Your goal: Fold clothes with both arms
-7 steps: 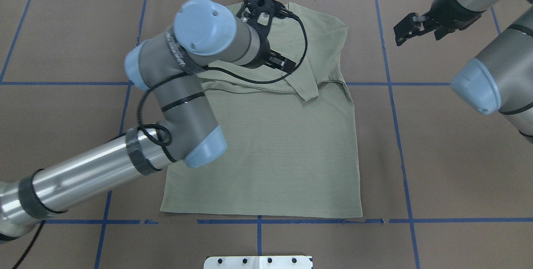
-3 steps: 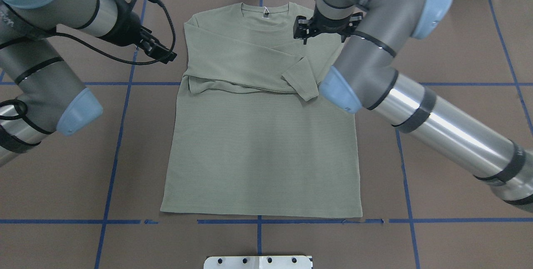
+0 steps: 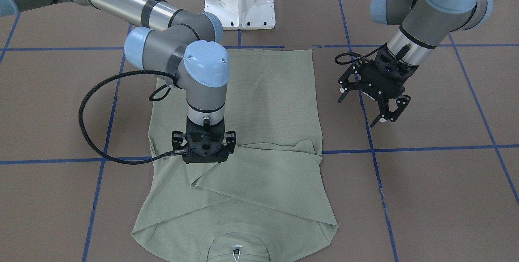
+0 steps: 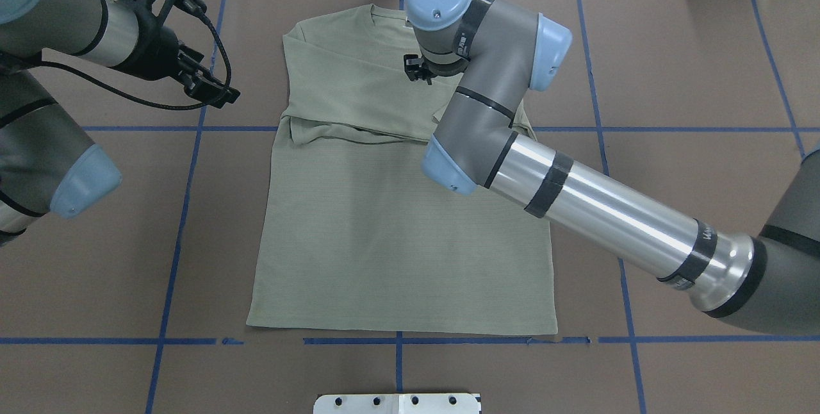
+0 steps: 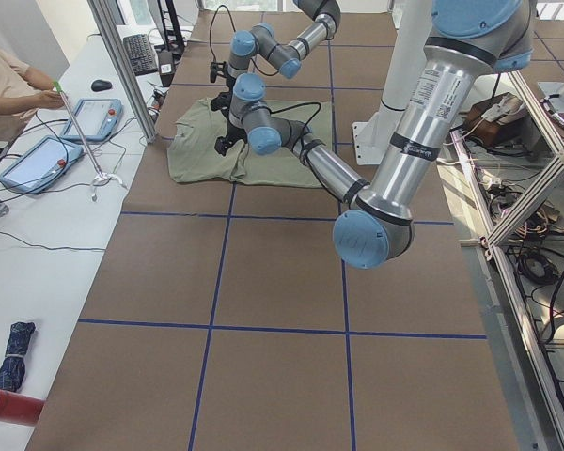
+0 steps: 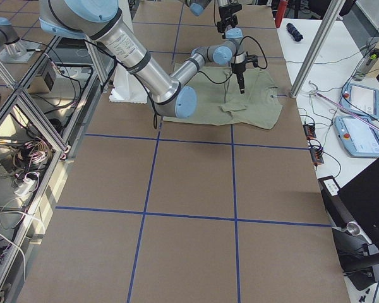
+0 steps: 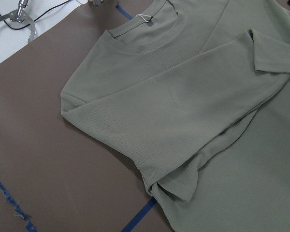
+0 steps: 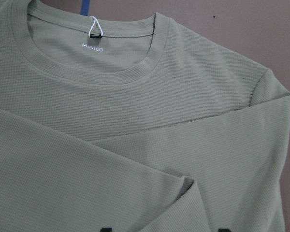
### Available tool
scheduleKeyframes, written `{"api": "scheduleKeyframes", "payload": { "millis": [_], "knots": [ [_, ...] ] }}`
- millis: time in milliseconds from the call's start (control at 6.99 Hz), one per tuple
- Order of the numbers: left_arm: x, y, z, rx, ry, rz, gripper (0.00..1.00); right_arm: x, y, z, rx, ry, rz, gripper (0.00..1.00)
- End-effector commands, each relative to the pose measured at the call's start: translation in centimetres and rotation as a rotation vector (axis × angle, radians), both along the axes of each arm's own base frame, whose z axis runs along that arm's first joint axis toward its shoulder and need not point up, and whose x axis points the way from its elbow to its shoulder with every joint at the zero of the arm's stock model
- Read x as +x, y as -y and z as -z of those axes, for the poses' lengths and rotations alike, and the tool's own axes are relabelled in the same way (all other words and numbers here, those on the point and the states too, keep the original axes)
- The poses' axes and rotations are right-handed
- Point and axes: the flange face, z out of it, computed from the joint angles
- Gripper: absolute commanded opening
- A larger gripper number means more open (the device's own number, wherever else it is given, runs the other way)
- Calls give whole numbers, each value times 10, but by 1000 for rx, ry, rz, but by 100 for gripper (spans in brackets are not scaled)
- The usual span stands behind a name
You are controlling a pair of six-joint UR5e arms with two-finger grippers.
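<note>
Right gripper [image 3: 204, 157] was shifted from the shirt's shoulder to just below the collar [image 8: 101, 75]; left gripper [image 3: 365, 106] was drawn further away from the collar. Sage-green long-sleeved shirt [image 4: 397, 241] was laid flat on brown table covering [image 4: 672, 81], sleeves [image 4: 359, 100] crossed below the collar. Both sets of jaws were spread wide, with nothing held. Hem [image 4: 397, 331] corners were judged best pinched together and carried level toward the collar.

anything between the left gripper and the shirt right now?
Nothing visible. The left gripper hangs open over bare table beside the shirt, with only that brown surface between them. The right gripper is over the folded sleeves mid-shirt, so it would likely matter only for a reach across.
</note>
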Motion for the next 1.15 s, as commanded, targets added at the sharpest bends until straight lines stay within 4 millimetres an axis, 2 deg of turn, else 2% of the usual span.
{"api": "scheduleKeyframes", "payload": {
  "millis": [0,143,429,573,859,1002],
  "knots": [
    [-1,-1,-5,-13,1,5,100,-48,-15,-1,-2,-44,-6,70],
    [0,-1,-4,-20,-2,8,100,-58,-19,-15,8,-83,-6,64],
    [0,-1,-5,-25,-3,10,100,-72,-29,-28,9,-114,20,55],
    [0,-1,-6,-26,-2,10,100,-75,-30,-29,53,-145,38,54],
    [1,-1,-6,-28,-1,10,100,-76,-30,-33,67,-165,66,44],
    [1,0,-7,-29,0,10,100,-76,-29,-36,81,-180,73,44]
  ]
}}
